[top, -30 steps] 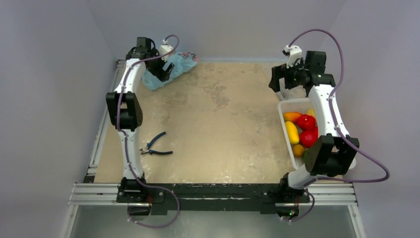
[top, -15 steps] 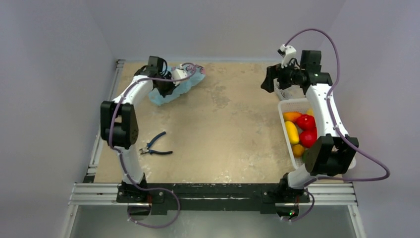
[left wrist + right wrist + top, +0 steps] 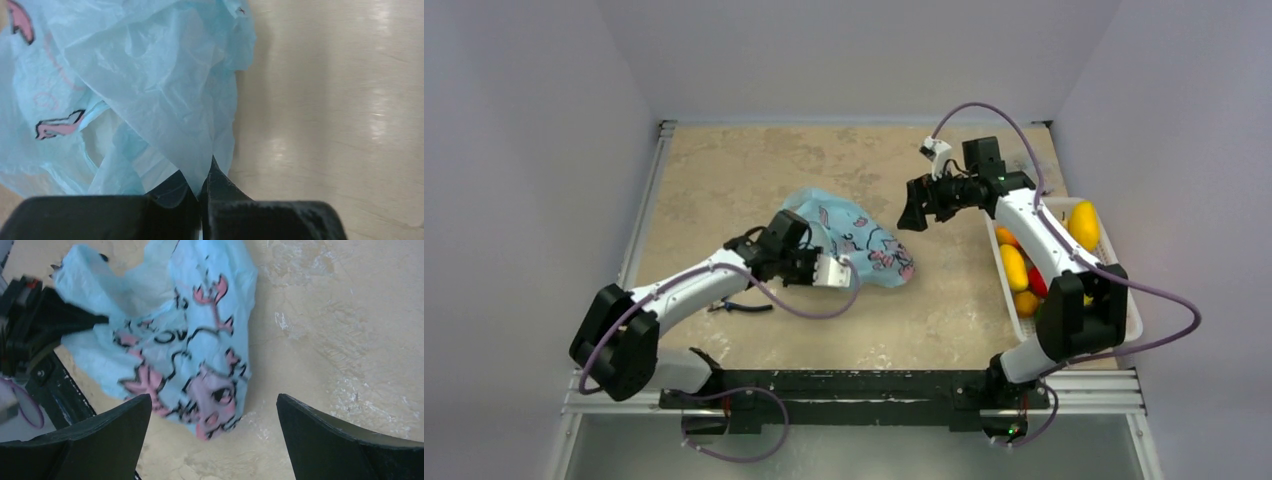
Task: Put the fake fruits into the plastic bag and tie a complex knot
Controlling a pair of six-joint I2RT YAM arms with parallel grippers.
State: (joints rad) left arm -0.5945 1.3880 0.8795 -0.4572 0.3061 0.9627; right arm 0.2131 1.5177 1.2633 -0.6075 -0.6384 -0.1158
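The light-blue plastic bag (image 3: 859,240) with pink cartoon prints lies crumpled in the middle of the table. My left gripper (image 3: 807,250) is shut on the bag's left edge; in the left wrist view a fold of the bag (image 3: 150,85) is pinched between the closed jaws of that gripper (image 3: 202,186). My right gripper (image 3: 914,213) hovers open just right of the bag, and its wrist view looks down on the bag (image 3: 175,340) past the wide-apart tips of the gripper (image 3: 212,405). The fake fruits, yellow (image 3: 1083,223), red (image 3: 1014,268) and orange (image 3: 1025,302), lie in the basket. No knot shows.
The white slotted basket (image 3: 1126,292) stands at the table's right edge, partly under my right arm. Blue-handled pliers (image 3: 754,306) lie near the left arm's forearm. The left arm's black gripper body (image 3: 50,325) shows at the left of the right wrist view.
My left gripper shut on the bag at the far left corner and dragged it to the table's middle. My right arm swung left toward the bag, still open.
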